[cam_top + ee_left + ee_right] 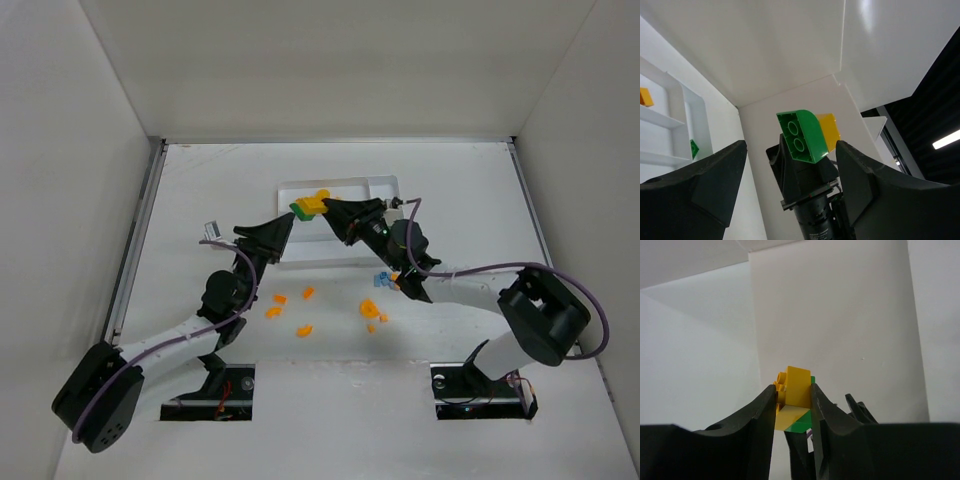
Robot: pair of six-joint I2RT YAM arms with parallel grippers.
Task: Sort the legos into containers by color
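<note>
My right gripper (335, 212) is shut on a yellow brick (799, 385) joined to a green brick (802, 426), held up in the air over the near left part of the white tray (385, 183). The pair also shows in the top view (310, 206). My left gripper (285, 228) is open just left of it; in the left wrist view the green brick (802, 136) and the yellow brick (829, 131) sit ahead between my open fingers (715, 180). Several orange pieces (302, 330) and light-blue pieces (385, 277) lie on the table.
The tray (680, 100) holds a small yellow-orange piece (645, 96) and a green piece (693, 148) in separate sections. White walls enclose the table on three sides. A small grey tag (211, 230) is fixed to the left arm by its wrist.
</note>
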